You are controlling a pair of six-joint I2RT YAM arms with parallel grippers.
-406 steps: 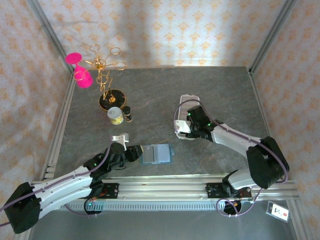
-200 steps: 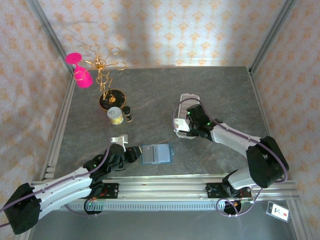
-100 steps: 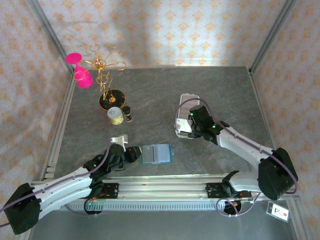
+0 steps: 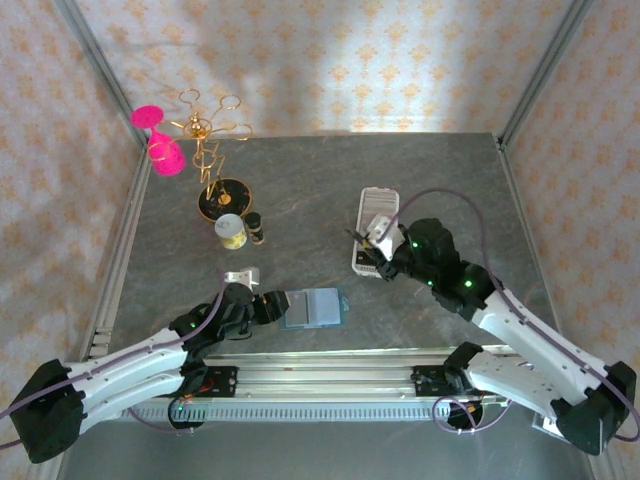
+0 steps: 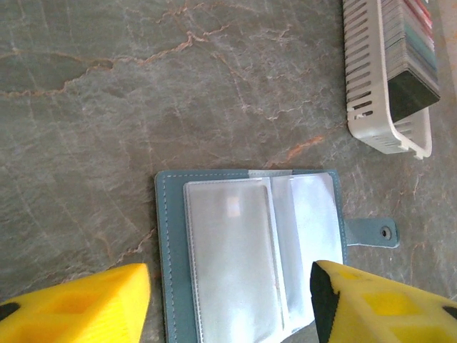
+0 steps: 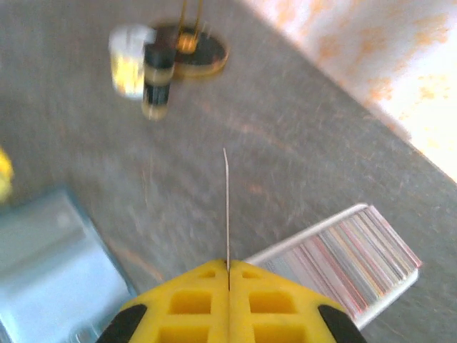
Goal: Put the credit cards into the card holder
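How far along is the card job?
Done: the card holder lies open, sleeves looking empty. In hand: the right jaws are shut on one card, held edge-on, off the white tray. To do: that card needs sleeving, and the other credit cards stand in the tray.

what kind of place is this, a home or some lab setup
Probably a lab robot cell, not a home: wallpaper panels set in a metal frame, and left arm and right arm bolted to a rail at the edge of a stone-look table.
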